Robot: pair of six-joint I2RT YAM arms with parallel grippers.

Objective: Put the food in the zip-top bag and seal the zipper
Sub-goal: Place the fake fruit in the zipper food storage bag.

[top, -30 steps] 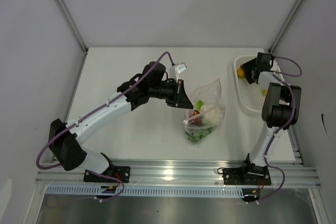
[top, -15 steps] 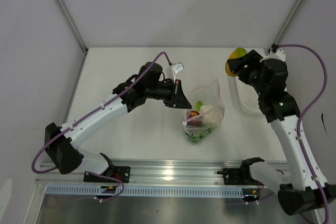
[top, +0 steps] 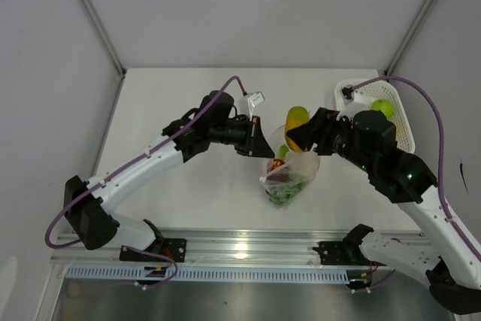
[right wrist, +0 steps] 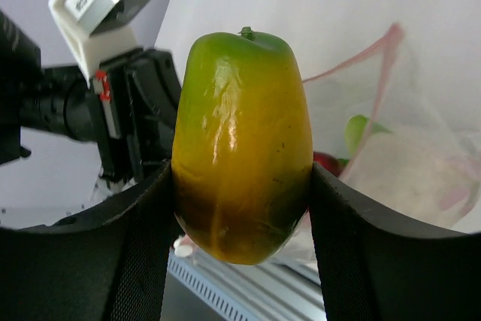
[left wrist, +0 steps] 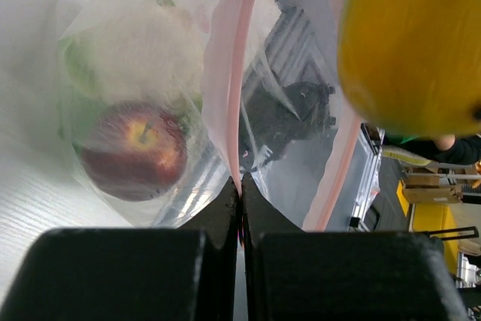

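Note:
The clear zip-top bag (top: 289,174) stands open in the middle of the table with a red apple (left wrist: 135,152), a white piece and green food inside. My left gripper (top: 263,144) is shut on the bag's pink zipper strip (left wrist: 233,73) and holds the mouth up; its tips (left wrist: 240,193) pinch the strip. My right gripper (top: 299,131) is shut on a yellow-green mango-like fruit (right wrist: 242,144) and holds it in the air just above the bag's mouth. The fruit also shows in the left wrist view (left wrist: 409,43) and in the top view (top: 296,119).
A white mesh basket (top: 402,122) sits at the back right with a green apple (top: 383,107) in it. The metal rail (top: 248,249) runs along the near edge. Walls close in the table at left, back and right.
My right arm has swung left from the basket, carrying the yellow-green fruit to a spot over the bag's mouth. The left gripper keeps its hold on the zipper strip.

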